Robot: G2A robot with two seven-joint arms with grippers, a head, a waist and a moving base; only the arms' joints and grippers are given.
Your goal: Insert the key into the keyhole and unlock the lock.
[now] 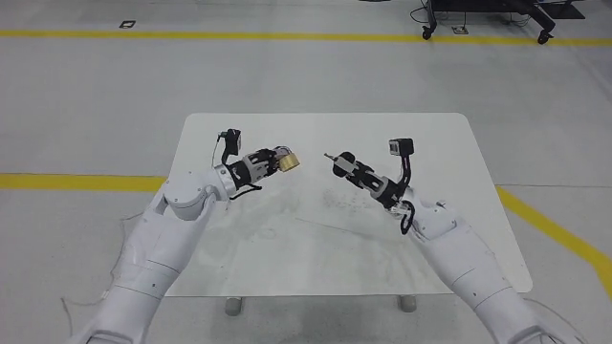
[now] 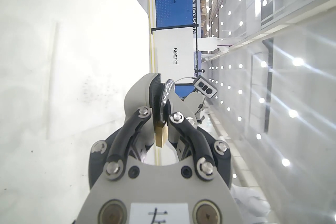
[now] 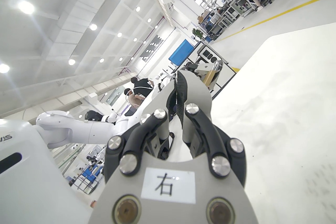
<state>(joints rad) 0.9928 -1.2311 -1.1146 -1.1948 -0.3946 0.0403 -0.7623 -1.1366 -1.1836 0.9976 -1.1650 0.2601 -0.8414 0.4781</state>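
The left arm (image 1: pixel 182 212) and right arm (image 1: pixel 459 248) are glossy white shells. Seen from the top, a small black camera box (image 1: pixel 400 146) sits at 12 o'clock of each wrist, with a thin black cable (image 1: pixel 222 150). The left gripper (image 2: pixel 162 96) and right gripper (image 3: pixel 179 86) have grey fingers (image 2: pixel 136 101), black ribbed pads (image 3: pixel 181 93), black linkage bars (image 3: pixel 141 135) and silver screws (image 2: pixel 205 166). Each has a white label (image 3: pixel 168 184) with one black character, beside two brass-coloured discs (image 3: pixel 126 209).

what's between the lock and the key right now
Nothing. In the top view the stretch between the lock and the key is bare, with the white table beneath it.
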